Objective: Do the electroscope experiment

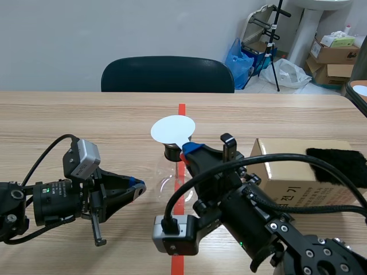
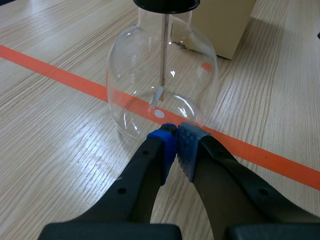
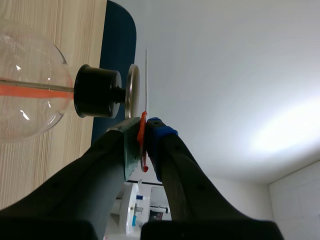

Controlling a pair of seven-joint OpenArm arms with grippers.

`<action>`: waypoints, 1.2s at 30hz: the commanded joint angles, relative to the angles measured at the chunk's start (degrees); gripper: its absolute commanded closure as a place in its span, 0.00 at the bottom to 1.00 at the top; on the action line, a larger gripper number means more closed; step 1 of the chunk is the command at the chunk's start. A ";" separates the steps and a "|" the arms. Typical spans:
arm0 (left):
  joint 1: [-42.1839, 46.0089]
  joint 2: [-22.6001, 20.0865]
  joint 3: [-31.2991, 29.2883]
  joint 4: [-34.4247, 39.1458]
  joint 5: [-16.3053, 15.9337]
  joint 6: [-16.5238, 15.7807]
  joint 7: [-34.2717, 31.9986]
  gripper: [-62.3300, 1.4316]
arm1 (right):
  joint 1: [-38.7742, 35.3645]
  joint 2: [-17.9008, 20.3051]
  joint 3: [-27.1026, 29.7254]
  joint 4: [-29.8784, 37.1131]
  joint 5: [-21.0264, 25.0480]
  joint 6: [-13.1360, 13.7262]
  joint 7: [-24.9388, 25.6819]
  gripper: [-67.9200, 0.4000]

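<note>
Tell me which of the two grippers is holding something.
The right gripper: its jaws are shut on the orange-red handle of the white disc. The left gripper has its jaws shut on nothing, close to the glass flask.

Left arm (image 1: 51, 203): black, ribbed round barrel; thin black cable (image 1: 63, 137) arching over it.
Left camera (image 1: 83, 157): grey box, rounded corners.
Left gripper (image 2: 176, 131): thick black fingers (image 2: 135, 180) with small holes; dotted pads (image 2: 167, 142), one bright blue, one grey-blue.
Right arm (image 1: 287, 235): black; thick black cables (image 1: 275, 158); round joint with silver screws (image 1: 310, 252); tiny green light (image 1: 241, 245).
Right camera (image 1: 175, 235): grey box.
Right gripper (image 3: 145, 125): black, one pad blue, one grey-green.
</note>
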 commanded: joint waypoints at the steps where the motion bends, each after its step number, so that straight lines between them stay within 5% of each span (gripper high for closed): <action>1: -0.17 0.26 -0.35 0.98 -0.79 -0.09 -0.85 0.91 | 0.57 0.13 0.22 0.87 -0.20 -0.63 -1.18 0.98; 22: -0.17 0.26 -0.35 0.98 -0.79 -0.09 -0.83 0.91 | 0.57 0.13 0.22 0.87 -0.22 -0.63 -27.71 0.98; 36: -0.17 0.26 -0.35 0.98 -0.76 -0.09 -0.83 0.91 | 0.57 0.13 0.22 0.87 -0.24 -0.63 -34.53 0.98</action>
